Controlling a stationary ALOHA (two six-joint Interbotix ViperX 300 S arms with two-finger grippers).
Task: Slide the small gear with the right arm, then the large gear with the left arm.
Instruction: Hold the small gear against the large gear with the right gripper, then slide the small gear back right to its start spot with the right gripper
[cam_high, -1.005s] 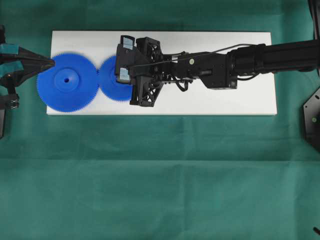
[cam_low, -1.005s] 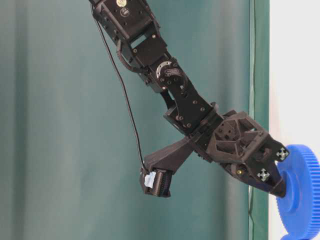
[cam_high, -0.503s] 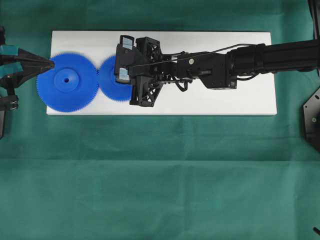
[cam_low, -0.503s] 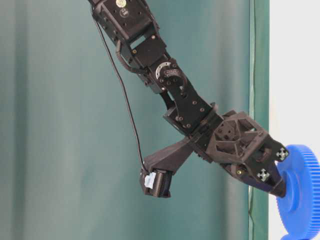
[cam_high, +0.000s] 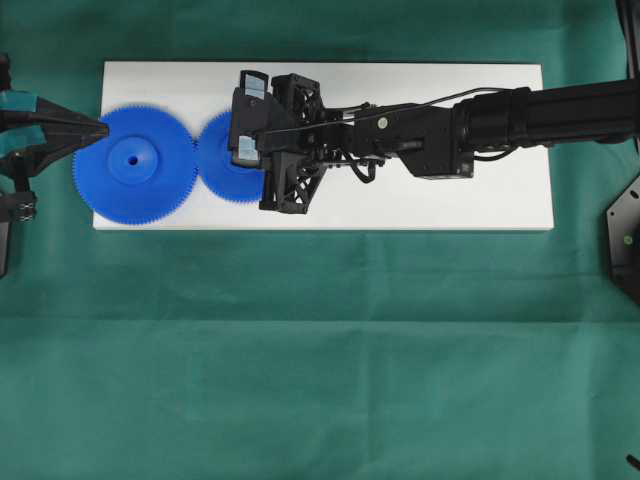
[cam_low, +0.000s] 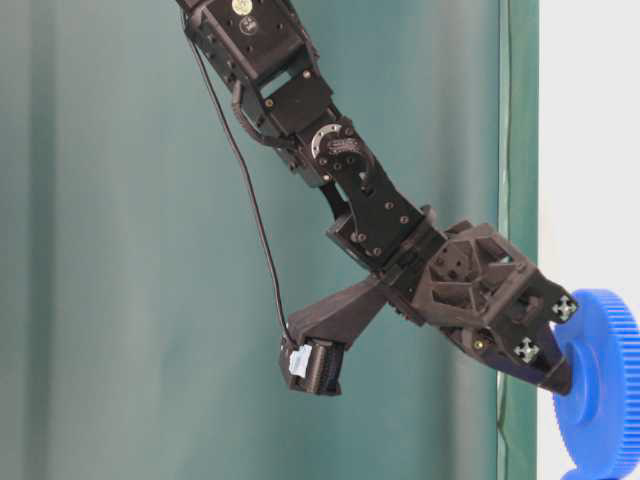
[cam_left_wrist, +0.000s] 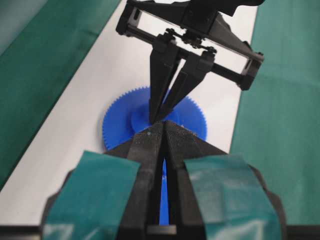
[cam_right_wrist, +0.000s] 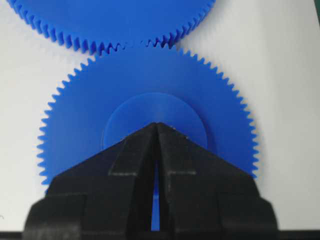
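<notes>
Unlabelled, both closed claws, right claw (cam_right_wrist: 156, 127) and left claw (cam_left_wrist: 163, 125), press meshed gears.

I see the large gear (cam_high: 134, 163) and small gear (cam_high: 226, 160) side by side on the board (cam_high: 440, 205), teeth meshed. Right claw (cam_right_wrist: 156, 125) tips sit on the small gear's hub; left claw (cam_high: 100, 128) at the large gear's outer edge.

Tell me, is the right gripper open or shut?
Shut: in the right wrist view the right gripper has its fingertips together on the small gear's hub.
</notes>
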